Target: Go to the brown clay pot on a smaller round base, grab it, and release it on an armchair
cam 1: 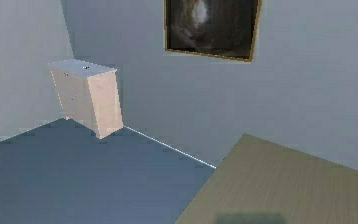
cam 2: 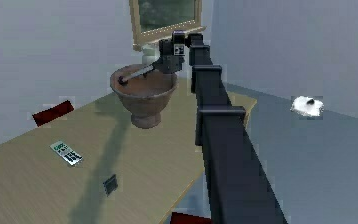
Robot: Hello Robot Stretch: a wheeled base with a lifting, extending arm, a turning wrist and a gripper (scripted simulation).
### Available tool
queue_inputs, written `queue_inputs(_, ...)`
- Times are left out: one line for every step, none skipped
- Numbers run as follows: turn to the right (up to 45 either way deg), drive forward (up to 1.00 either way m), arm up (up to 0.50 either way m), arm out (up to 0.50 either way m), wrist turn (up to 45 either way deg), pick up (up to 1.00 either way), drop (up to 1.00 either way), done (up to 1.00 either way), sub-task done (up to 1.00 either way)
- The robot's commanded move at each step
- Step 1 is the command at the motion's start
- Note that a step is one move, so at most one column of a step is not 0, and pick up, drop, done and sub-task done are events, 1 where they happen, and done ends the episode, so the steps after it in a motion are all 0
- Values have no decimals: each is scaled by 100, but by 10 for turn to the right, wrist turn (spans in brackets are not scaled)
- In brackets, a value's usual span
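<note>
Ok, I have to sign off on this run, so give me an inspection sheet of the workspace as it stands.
Surface: tan table, level.
Job's things: brown clay pot upright on the table, on a smaller round base.
Clutter: remote-like item, small dark square, red object at the table's edge.
Grippers: gripper at the pot; cannot tell whether it holds anything.
Cables: nothing seen.
Surroundings: framed picture on the wall, pale cabinet, blue floor, white thing on the floor.

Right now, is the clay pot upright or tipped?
Upright. The brown clay pot has a level rim with its mouth facing up, and its smaller round base stands on the tan table.
</note>
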Motion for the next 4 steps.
queue_inputs(0, 0, -10, 0, 0, 0, 0, 0, 0)
queue_inputs(0, 0, 0, 0, 0, 100, 0, 0, 0)
queue_inputs(0, 0, 10, 0, 0, 0, 0, 0, 0)
queue_inputs(0, 0, 0, 0, -450, 0, 0, 0, 0)
